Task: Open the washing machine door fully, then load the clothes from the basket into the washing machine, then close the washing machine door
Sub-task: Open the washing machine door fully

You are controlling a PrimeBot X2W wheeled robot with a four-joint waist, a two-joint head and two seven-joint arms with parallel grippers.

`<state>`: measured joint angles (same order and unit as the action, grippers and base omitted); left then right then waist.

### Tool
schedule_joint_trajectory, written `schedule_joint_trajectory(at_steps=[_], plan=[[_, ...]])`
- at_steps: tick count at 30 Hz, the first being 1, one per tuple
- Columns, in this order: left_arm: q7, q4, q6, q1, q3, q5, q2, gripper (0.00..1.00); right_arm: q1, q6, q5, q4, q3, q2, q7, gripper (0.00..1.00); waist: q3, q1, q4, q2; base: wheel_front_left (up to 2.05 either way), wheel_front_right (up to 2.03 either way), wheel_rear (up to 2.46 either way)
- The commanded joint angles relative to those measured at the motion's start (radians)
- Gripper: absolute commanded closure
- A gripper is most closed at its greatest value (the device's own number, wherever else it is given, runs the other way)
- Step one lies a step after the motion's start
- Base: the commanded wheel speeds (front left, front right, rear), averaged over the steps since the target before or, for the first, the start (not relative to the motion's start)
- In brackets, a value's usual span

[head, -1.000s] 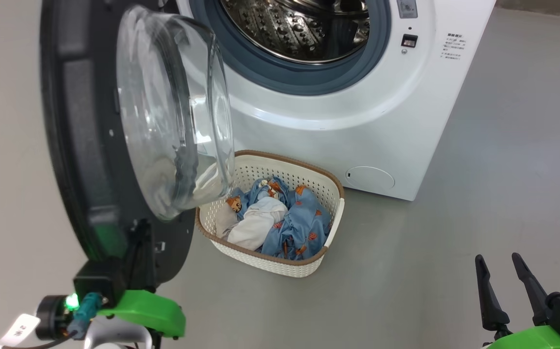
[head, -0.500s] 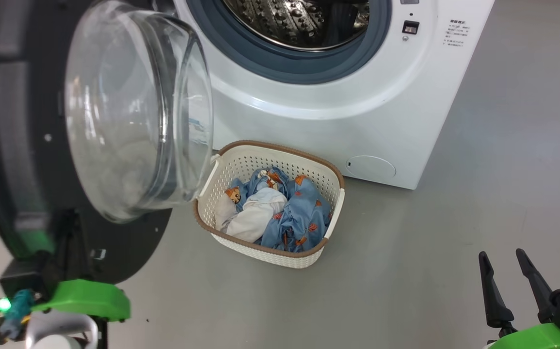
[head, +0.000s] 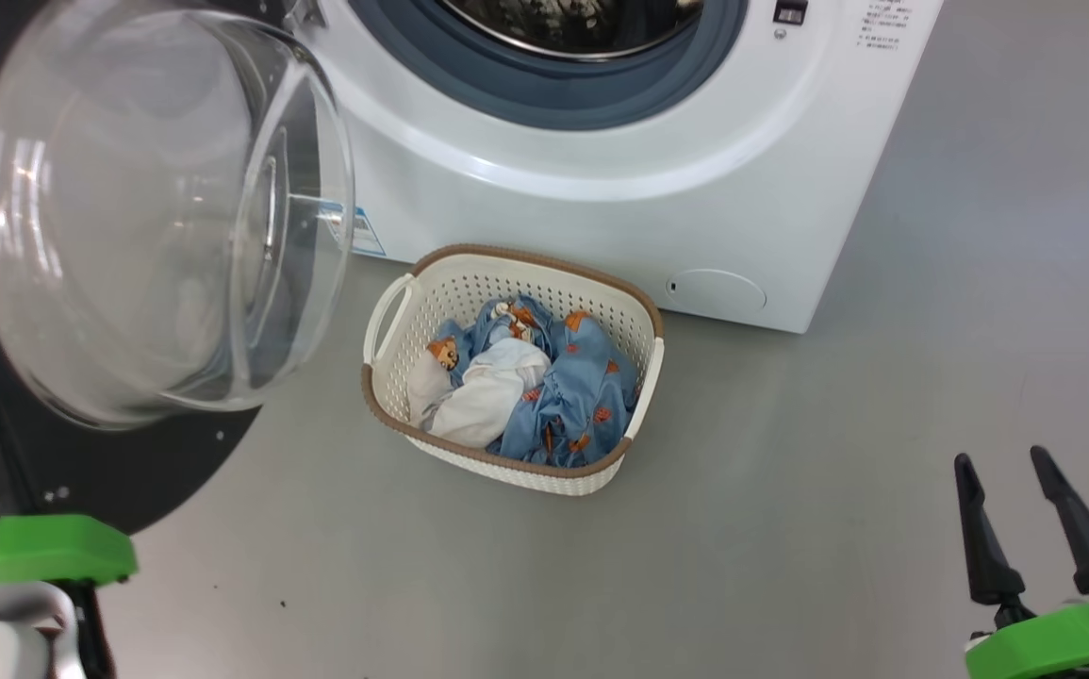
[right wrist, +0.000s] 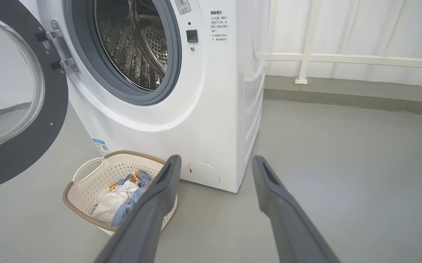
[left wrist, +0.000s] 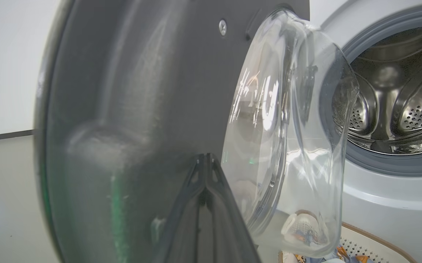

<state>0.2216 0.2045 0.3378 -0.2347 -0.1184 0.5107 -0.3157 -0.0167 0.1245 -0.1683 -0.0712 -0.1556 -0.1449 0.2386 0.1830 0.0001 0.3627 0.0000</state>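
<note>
Door (head: 148,217) wider; clothes (head: 525,387) in basket (head: 516,476)

washing machine door (head: 143,467): dark plastic rim, smooth, with a dull sheen from where I sit
glass bowl (head: 157,217): clear glass, glossy, bright glints
washing machine (head: 601,226): white shell, smooth and glossy
gasket (head: 544,94): grey rubber, matt
drum (right wrist: 134,47): shiny steel, perforated and bumpy
basket (head: 469,292): cream plastic, perforated walls, brown woven-look rim
clothes (head: 572,405): soft crumpled cloth, printed blue and plain white
floor (head: 789,547): grey, smooth, faintly shiny
my right fingers (right wrist: 148,215): dark grey, matt, smooth
</note>
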Motion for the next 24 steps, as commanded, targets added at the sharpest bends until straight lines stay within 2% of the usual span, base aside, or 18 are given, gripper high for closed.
schedule_joint_trajectory(at_steps=[1,14,16,24], plan=[[0.014,0.005,-0.004,-0.054,0.073,0.019,-0.064,1.00,0.027,0.006,0.010,0.035,0.015,-0.020,-0.001,0.00,0.017,-0.0001,-0.002,0.0000,0.00,0.00,0.00],[0.039,0.169,-0.098,-0.161,0.186,0.054,-0.097,1.00,0.042,0.006,0.011,0.080,-0.004,-0.042,-0.022,0.00,0.085,-0.0001,0.007,0.0000,0.00,0.00,0.00],[0.040,0.207,-0.123,-0.193,0.217,0.051,-0.104,1.00,0.045,0.006,0.013,0.087,-0.005,-0.043,-0.026,0.00,0.096,-0.0001,0.012,0.0000,0.00,0.00,0.00],[0.040,0.287,-0.172,-0.244,0.308,0.017,-0.106,1.00,0.058,0.006,0.014,0.087,0.003,-0.044,-0.028,0.00,0.105,-0.0001,0.012,0.0000,0.00,0.00,0.00]])
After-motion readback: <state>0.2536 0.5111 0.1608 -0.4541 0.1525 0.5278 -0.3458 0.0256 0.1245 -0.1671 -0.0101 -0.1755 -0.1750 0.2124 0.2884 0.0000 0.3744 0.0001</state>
